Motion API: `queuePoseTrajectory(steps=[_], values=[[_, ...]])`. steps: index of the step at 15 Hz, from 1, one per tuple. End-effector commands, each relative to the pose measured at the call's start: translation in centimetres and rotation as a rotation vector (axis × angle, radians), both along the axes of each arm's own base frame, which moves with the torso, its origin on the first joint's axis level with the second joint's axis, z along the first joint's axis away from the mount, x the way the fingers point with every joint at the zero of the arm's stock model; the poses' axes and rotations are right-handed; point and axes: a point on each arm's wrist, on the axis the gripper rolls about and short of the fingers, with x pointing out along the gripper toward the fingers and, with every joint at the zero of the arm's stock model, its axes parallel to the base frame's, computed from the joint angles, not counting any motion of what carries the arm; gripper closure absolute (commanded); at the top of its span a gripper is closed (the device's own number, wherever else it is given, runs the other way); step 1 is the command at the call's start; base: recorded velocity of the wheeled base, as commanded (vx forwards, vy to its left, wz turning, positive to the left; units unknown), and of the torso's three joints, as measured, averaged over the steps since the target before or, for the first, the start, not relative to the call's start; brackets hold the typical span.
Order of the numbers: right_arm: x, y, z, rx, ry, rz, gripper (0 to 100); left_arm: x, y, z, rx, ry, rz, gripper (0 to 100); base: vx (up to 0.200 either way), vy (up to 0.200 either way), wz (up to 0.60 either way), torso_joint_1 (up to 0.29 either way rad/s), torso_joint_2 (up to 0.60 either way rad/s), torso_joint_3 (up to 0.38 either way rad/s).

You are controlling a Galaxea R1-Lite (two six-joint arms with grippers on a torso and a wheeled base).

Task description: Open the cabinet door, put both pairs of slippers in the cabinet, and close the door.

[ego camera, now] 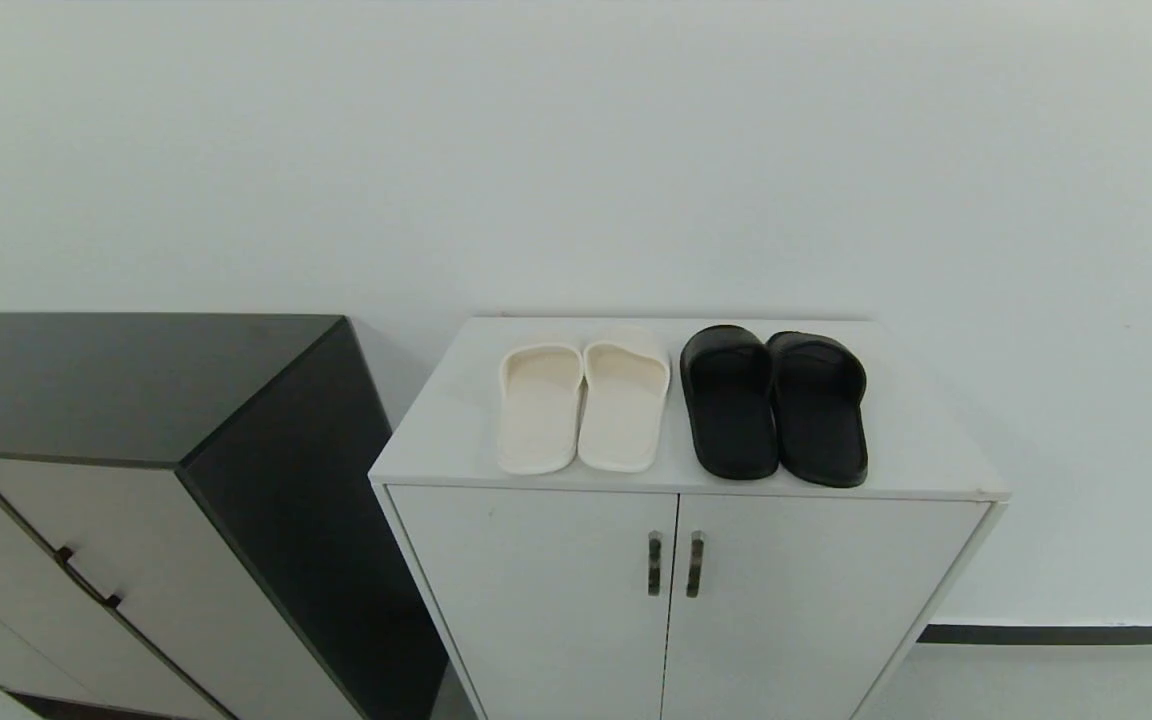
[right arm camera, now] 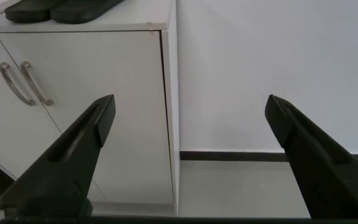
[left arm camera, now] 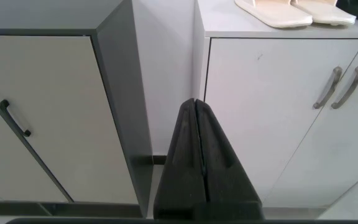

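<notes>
White-fronted, the cabinet [ego camera: 796, 600] stands against the wall in the head view, both doors shut and its two handles [ego camera: 673, 563] meeting at the centre. On its top a cream pair of slippers [ego camera: 626, 410] lies just beside a black pair of slippers [ego camera: 731, 405], cream to the left. A dark cabinet [ego camera: 266, 480] stands near on the left.

From the left wrist, the left gripper [left arm camera: 195, 109] has its fingers pressed together, holding nothing, before the gap between the dark cabinet [left arm camera: 114, 93] and the white one [left arm camera: 260, 112].

From the right wrist, the right gripper [right arm camera: 190, 106] is spread wide and empty, facing the cabinet's right edge [right arm camera: 166, 93], the black pair [right arm camera: 61, 9] on top.
</notes>
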Motion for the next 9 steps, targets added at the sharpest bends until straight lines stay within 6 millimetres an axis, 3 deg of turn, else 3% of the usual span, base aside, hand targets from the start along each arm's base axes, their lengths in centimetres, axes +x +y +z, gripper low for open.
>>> queuePoseTrajectory(steps=[1, 8, 9], values=[[0.0, 0.0, 0.0, -0.002, 0.001, 0.000, 0, 0.0, 0.0, 0.0, 0.001, 0.000, 0.000, 100, 0.000, 0.000, 0.00, 0.000, 0.00, 0.000], [0.0, 0.0, 0.0, 0.009, -0.003, 0.014, 0, 0.0, 0.0, 0.0, 0.002, 0.001, 0.000, 100, 0.000, 0.000, 0.00, 0.000, 0.00, 0.000], [-0.2, 0.0, 1.3, 0.024, -0.046, -0.001, 0, 0.0, 0.0, 0.0, 0.002, 0.001, 0.000, 100, 0.000, 0.000, 0.00, 0.000, 0.00, 0.000]])
